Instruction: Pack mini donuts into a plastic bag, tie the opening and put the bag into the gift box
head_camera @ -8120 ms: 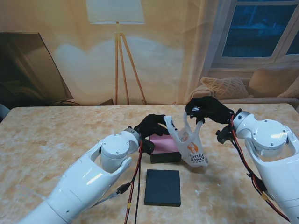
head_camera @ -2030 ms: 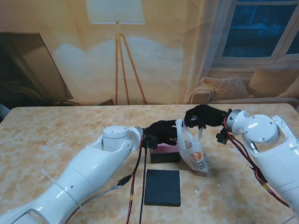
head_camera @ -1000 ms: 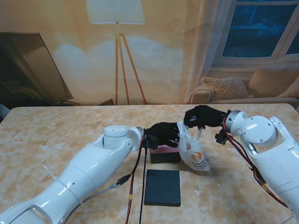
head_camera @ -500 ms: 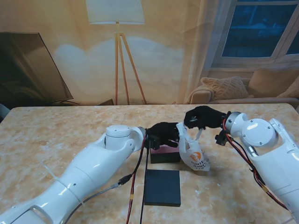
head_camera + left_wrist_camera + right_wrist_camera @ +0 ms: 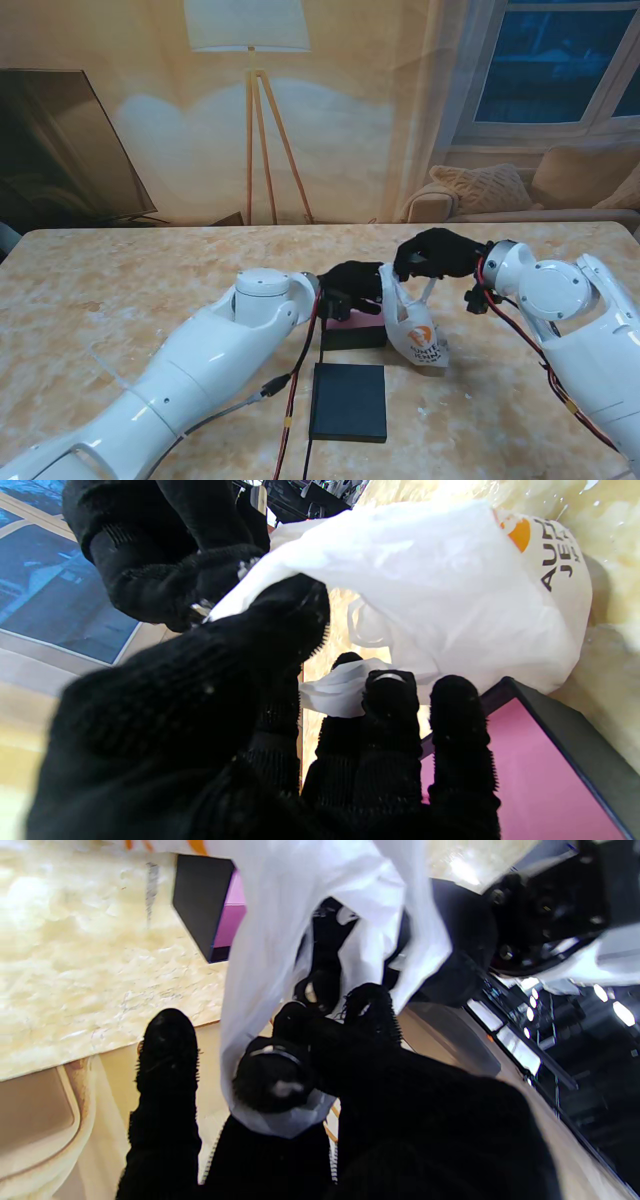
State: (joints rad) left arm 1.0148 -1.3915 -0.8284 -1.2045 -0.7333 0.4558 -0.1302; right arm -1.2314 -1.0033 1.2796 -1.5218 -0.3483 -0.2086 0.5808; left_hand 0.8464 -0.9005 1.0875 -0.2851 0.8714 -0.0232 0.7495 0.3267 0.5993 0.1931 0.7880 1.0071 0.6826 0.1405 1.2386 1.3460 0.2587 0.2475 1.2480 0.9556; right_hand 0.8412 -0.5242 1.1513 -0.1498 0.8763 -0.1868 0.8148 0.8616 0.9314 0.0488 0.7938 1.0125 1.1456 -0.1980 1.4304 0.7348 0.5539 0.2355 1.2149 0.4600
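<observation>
1. The left hand (image 5: pixel 352 283) is partly closed on one handle strip of the plastic bag (image 5: pixel 415 335), which lies between its fingers (image 5: pixel 390 700), with the thumb apart from them, in the left wrist view. It hovers over the far edge of the open gift box (image 5: pixel 352 325).
2. The gift box, with its pink lining, sits on the table (image 5: pixel 120 300) just left of the bag and touches or nearly touches it. Its dark lid (image 5: pixel 348 401) lies flat, nearer to me.
3. The bag hangs between the two hands with its bulging bottom resting on the table. I cannot see the donuts through the white film.
4. The right hand (image 5: pixel 437 254) is closed on the other handle, with the film looped around one finger (image 5: pixel 272 1075) in the right wrist view.
5. Judging by the two handles drawn close together, the tie is in progress and no knot is visible yet.
6. Risks:
   - The thin film could slip from either hand while the handles cross, letting the mouth fall open.
   - Pulling too hard could stretch or tear a strip.
   - The loop around the right finger could snag on release and drag the bag over.
   - The left hand, working low, could nudge the box.
</observation>
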